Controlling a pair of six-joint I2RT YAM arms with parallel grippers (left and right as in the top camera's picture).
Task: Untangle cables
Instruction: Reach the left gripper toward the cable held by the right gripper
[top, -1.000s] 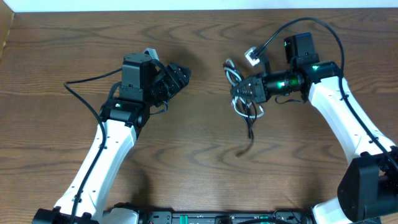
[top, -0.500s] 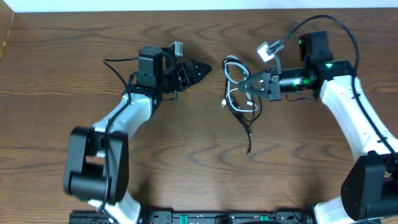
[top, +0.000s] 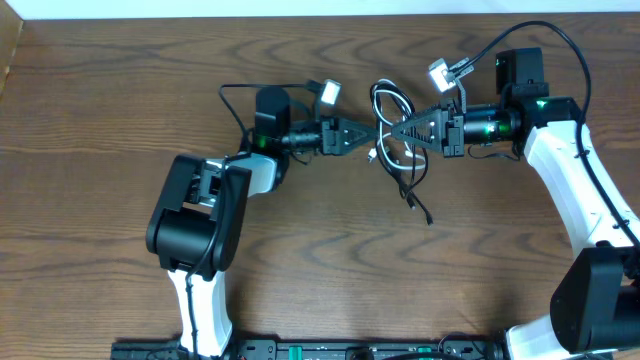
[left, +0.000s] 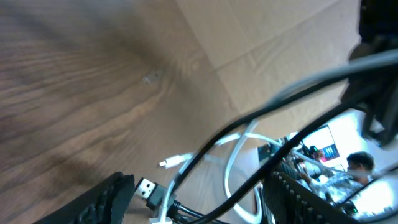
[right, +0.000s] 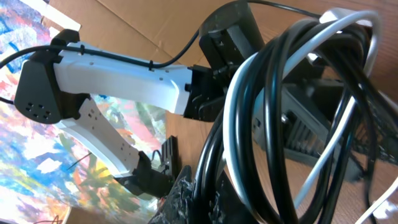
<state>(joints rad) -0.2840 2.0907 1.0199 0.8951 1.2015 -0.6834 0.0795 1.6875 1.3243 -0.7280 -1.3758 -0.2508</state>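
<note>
Nearest the front edge, below the cables (top: 397, 150), one black tail (top: 420, 205) trails loose over the desk (top: 110, 200), its end free. Up from it is the knot itself: black loops w/ a white cord (top: 383, 160) through them, right of mid-desk. The right tool (top: 390, 127), just right of the knot, looks pinched on the cables and has drawn the bundle slightly back & rightward in the last sec. The left tool (top: 370, 133), just left of the knot, has swung in from well left. Its fingers (left: 112, 193) are apart w/ strands running between them, nothing squeezed yet. So both sides now meet at the knot. Prob. next is the left closing on one strand to pull against the right. Beyond the knot, a black loop (top: 385, 95) arcs off the far side.
</note>
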